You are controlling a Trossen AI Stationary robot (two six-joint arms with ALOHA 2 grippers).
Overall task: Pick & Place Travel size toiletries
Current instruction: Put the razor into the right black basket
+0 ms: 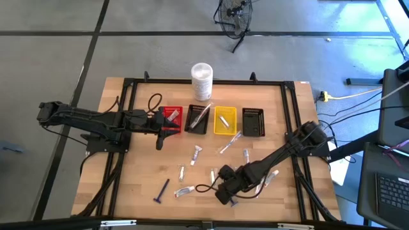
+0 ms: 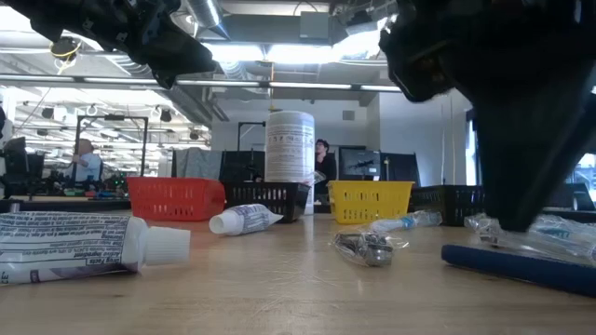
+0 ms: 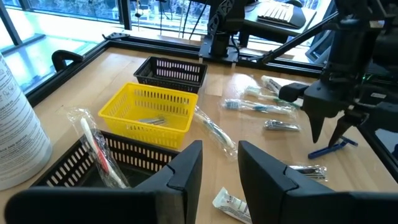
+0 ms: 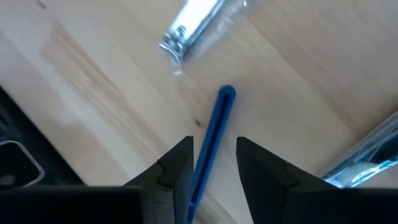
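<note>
The travel size toiletries lie scattered on the wooden table: white tubes [image 1: 196, 152] [image 2: 74, 247], a wrapped toothbrush [image 1: 229, 143], a wrapped silvery clipper [image 4: 189, 28] and two dark blue razors. One razor [image 4: 214, 121] lies flat near the front edge. My right gripper [image 3: 328, 132] hangs open just above it, pointing down, with one finger on either side of its handle. My left gripper [image 3: 221, 168] stands open and empty, raised beside the red basket [image 1: 171, 116].
Red, black [image 1: 198, 119], yellow [image 1: 224, 121] and black [image 1: 253, 122] baskets stand in a row at the back, some with items inside. Behind them stands a tall white container [image 1: 202, 80]. The second blue razor [image 1: 163, 190] lies front left. Bare wood lies between the items.
</note>
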